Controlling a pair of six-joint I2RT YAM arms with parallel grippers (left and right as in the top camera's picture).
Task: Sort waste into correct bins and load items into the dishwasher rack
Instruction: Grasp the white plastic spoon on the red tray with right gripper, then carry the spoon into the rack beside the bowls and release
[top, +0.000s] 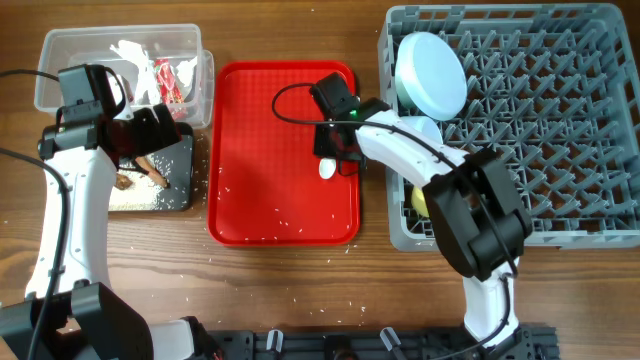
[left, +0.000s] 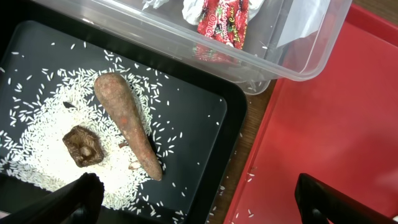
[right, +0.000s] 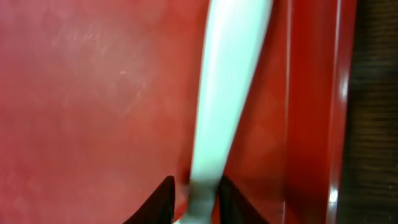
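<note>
My right gripper (top: 333, 158) is low over the right side of the red tray and is closing on the white plastic spoon (top: 327, 169); in the right wrist view the spoon's handle (right: 230, 81) runs up from between the fingers (right: 194, 199). My left gripper (left: 196, 199) is open and empty above the black tray (top: 182, 172), which holds rice crumbs (left: 37, 152), the brown stick scrap (left: 127, 121) and the brown lump (left: 82, 146). The clear tub (top: 195, 85) holds the red-and-white wrapper (left: 224, 18). The grey rack (top: 560, 130) holds the pale plate (top: 432, 75), a white bowl (top: 422, 128) and the yellow cup (top: 420, 200).
The flat red serving tray (top: 270, 150) lies between the bins and the rack, with scattered rice grains on it (top: 280, 215). A few grains lie on the wooden table in front. The right arm reaches over the rack's left edge.
</note>
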